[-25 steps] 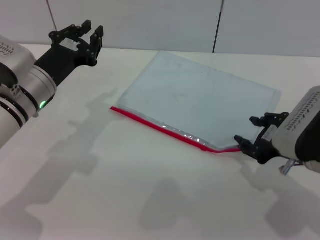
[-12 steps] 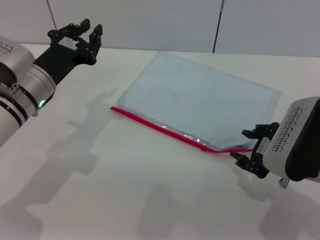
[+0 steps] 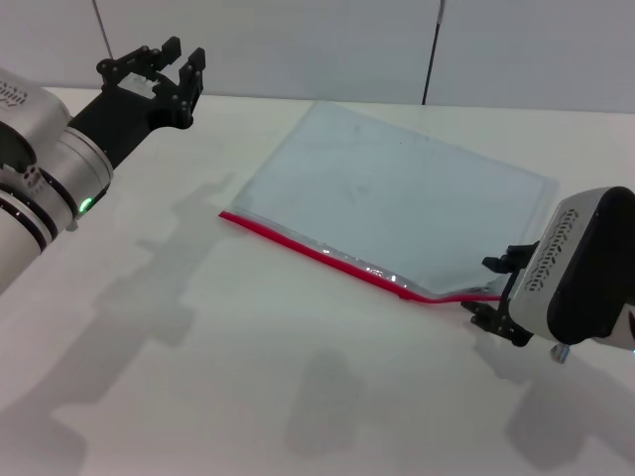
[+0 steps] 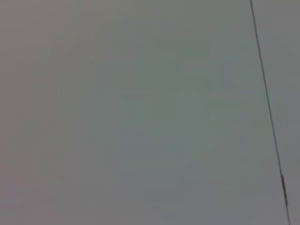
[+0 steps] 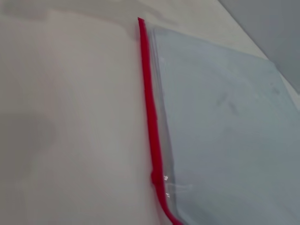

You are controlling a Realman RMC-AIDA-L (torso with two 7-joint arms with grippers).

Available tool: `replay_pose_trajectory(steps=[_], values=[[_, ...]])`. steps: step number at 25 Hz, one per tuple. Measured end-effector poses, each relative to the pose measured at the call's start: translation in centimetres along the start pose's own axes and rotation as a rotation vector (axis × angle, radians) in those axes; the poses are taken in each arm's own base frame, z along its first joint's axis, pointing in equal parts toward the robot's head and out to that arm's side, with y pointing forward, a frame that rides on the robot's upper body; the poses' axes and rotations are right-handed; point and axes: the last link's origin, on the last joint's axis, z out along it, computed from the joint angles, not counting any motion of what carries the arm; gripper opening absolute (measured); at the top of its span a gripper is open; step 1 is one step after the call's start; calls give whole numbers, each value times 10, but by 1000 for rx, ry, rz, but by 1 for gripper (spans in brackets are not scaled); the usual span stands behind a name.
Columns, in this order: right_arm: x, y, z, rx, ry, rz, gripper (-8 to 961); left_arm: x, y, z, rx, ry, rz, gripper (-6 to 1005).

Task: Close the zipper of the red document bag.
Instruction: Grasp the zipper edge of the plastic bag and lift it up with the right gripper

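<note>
The red document bag (image 3: pixel 397 198) lies flat on the white table (image 3: pixel 198 377), a translucent blue-grey pouch with the red zipper (image 3: pixel 317 252) along its near long edge. A small bump on the strip, the slider (image 5: pixel 153 177), sits near the zipper's right end. In the right wrist view the zipper (image 5: pixel 149 103) runs away from the camera beside the bag (image 5: pixel 225 122). My right gripper (image 3: pixel 491 290) is open at the bag's near right corner, with the red end of the strip between its fingers. My left gripper (image 3: pixel 154 64) hangs open at the far left, well away from the bag.
A grey wall (image 3: pixel 298 45) with a dark vertical seam (image 3: pixel 432 50) stands behind the table. The left wrist view shows only that wall (image 4: pixel 140 112) and a thin dark line (image 4: pixel 267 98). White tabletop stretches in front of and left of the bag.
My right arm has turned and come in slightly toward the bag's near right corner, its fingers now straddling the zipper end. The left arm and the bag have stayed put.
</note>
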Motion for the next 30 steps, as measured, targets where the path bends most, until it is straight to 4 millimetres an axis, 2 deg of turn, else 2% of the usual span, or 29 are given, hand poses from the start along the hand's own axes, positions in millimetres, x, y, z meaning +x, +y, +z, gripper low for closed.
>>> replay_pose_trajectory(steps=[10,20,30], values=[[7,-8,7,9,44,-6,537,1,1,1,-2,2,0,293],[7,-8,9,-14,63,-16,536,0,1,1,-2,2,0,293],[8,-17,19,2,72,-17,535,1,1,1,-3,4,0,293]])
